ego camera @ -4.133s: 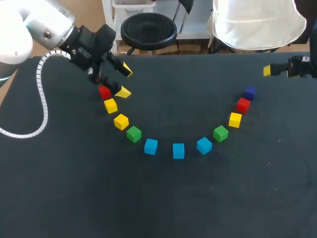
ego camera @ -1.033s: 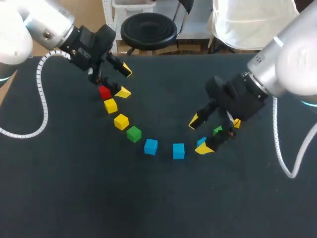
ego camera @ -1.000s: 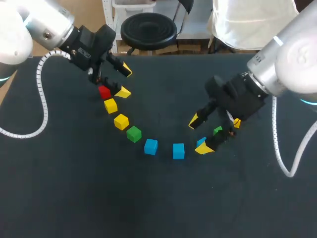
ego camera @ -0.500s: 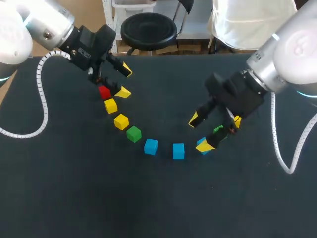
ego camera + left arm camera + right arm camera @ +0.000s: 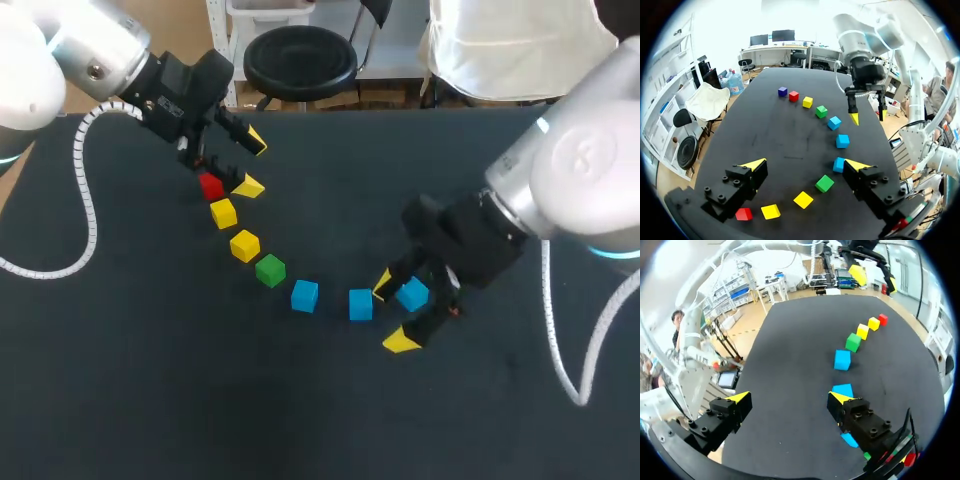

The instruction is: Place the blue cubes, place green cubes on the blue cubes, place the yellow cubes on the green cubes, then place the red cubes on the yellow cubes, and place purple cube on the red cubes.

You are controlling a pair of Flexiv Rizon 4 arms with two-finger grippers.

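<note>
Head view: cubes lie in a curved row on the dark worktop [image 5: 150, 400], each apart from its neighbour, none stacked. The left hand [image 5: 250, 163] hangs released, fingers spread, over the near red cube [image 5: 210, 185] at the row's left end, gripping nothing. Judgement: it is parked there, clear of the other arm.

The right hand [image 5: 392, 313] hovers well above the row's middle, also released and spread wide, just beside the third blue cube [image 5: 411, 294]. It is empty. No finger touches that cube. Judgement: the wide spread suits straddling this cube to shift or lift it. Blue comes first in the task, so work looks to be at the base colour.

View differences: from the head, the right arm covers the row past that blue cube. Left wrist view shows the hidden stretch: green cube [image 5: 821, 111], yellow cube [image 5: 807, 102], far red cube [image 5: 793, 96], and the purple cube [image 5: 783, 91] at the end. Right wrist view adds that only bare worktop lies between its fingers. One finger hangs over the row, with the blue cube partly hidden beneath it.
</note>
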